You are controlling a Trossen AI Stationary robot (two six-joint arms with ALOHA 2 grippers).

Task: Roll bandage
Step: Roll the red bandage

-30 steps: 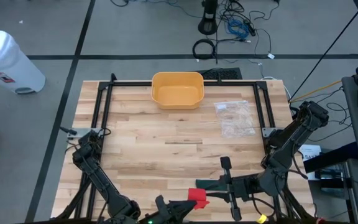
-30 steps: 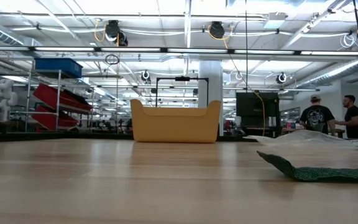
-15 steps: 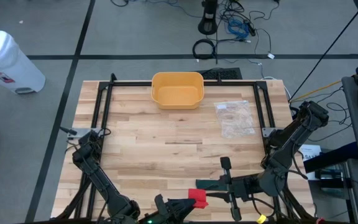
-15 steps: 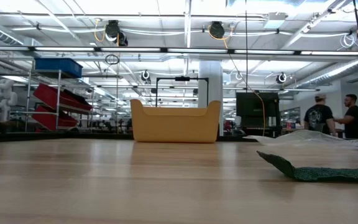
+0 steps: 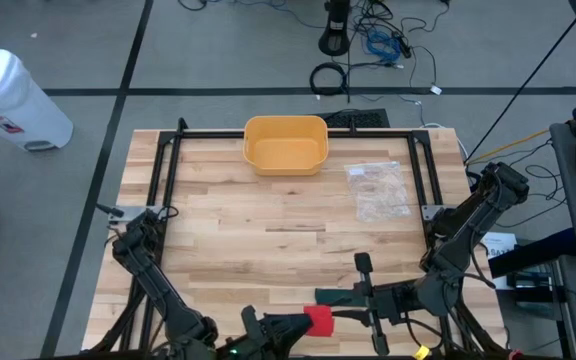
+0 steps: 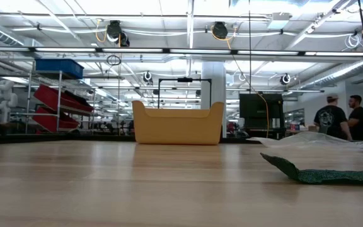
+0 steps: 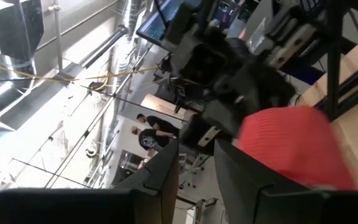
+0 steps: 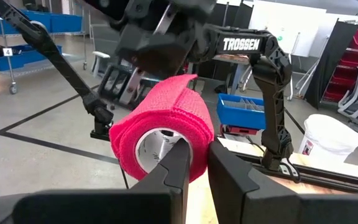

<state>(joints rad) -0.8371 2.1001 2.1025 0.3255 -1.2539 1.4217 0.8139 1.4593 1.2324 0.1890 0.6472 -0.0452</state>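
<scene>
A bright pink-red, finely ribbed roll of bandage [image 8: 166,127] with a white core sits against the right tool's [image 8: 193,158] black fingers, over a pale, streaky wood-plank desk [image 5: 268,240] carrying a mustard-yellow plastic tub [image 5: 285,144].

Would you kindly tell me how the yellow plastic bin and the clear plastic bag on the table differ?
The yellow plastic bin is opaque with upright walls; the clear plastic bag is see-through and lies flat. The bin sits at the table's far edge near the middle; the bag lies toward the right arm's side. Both rest on the wooden table, untouched by either arm.
</scene>
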